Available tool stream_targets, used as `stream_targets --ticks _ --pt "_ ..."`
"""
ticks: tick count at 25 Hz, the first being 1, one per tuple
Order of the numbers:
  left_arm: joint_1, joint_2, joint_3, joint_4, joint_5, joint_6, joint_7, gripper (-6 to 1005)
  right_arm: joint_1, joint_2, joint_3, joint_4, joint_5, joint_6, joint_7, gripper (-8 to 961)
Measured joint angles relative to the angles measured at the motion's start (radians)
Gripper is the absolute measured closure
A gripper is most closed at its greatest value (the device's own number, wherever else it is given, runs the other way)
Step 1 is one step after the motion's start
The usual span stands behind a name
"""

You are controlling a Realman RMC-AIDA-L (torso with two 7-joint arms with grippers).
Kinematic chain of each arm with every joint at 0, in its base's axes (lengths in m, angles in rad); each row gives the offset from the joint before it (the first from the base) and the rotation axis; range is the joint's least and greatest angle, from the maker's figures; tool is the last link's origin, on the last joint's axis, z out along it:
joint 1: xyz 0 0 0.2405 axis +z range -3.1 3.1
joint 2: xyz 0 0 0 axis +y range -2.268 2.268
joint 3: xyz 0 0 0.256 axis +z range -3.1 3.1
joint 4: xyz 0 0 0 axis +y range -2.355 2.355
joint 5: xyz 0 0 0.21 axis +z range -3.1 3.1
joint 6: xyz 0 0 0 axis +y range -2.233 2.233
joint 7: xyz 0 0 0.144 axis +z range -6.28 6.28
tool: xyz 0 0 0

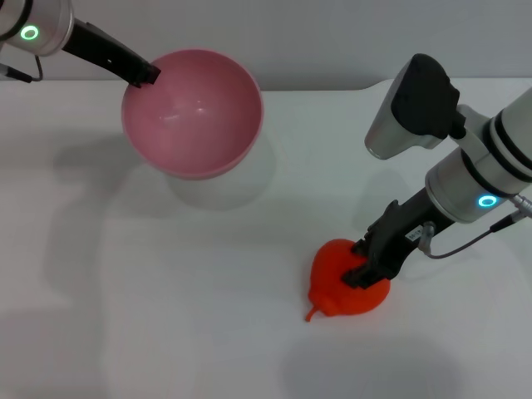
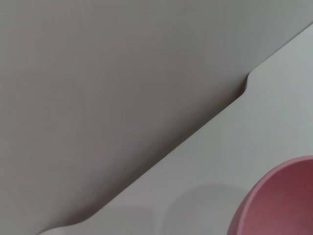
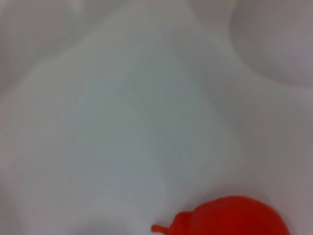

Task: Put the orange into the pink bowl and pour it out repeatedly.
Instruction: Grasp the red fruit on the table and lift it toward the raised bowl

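Orange (image 1: 345, 283) lies on the white bench (image 1: 166, 316) in the head view, toward the robot's right, its thin stem pointing at the near edge. The right end effector (image 1: 366, 270) is down on it, dark fingers part open over the fruit's upper side. The left end effector (image 1: 145, 75) pinches the far rim of the pink bowl (image 1: 195, 112), which is empty, tilted with its mouth toward the camera and apparently lifted above its shadow.

From the left wrist, only a curved slice of the pink bowl (image 2: 281, 205) shows against the bench; that arm's own fingers are hidden.

From the right wrist, the orange (image 3: 234, 218) sits on bare bench, no fingers visible.

I judge this the pick-up step: next the fruit must be gripped, lifted, carried across to the bowl's mouth, and released inside.
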Motion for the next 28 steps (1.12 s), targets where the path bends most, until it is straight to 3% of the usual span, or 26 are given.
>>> stream_targets --ticks 12,20,23,28 --pt "-0.002 -0.008 0.011 0.002 0.000 0.001 -0.001 953 -0.002 0.002 -0.007 0.018 0.000 0.035 0.000 465" --pt "-0.002 -0.014 0.015 0.004 0.000 0.003 -0.002 953 -0.014 0.001 0.027 -0.002 0.000 0.037 0.016 788" --pt "-0.002 -0.014 0.015 0.004 0.000 0.003 -0.002 953 -0.063 -0.004 0.089 -0.110 -0.001 0.032 0.044 868" --pt "0.000 -0.015 0.018 0.002 0.000 0.009 -0.002 953 -0.178 -0.002 0.203 -0.449 -0.001 0.023 0.090 905"
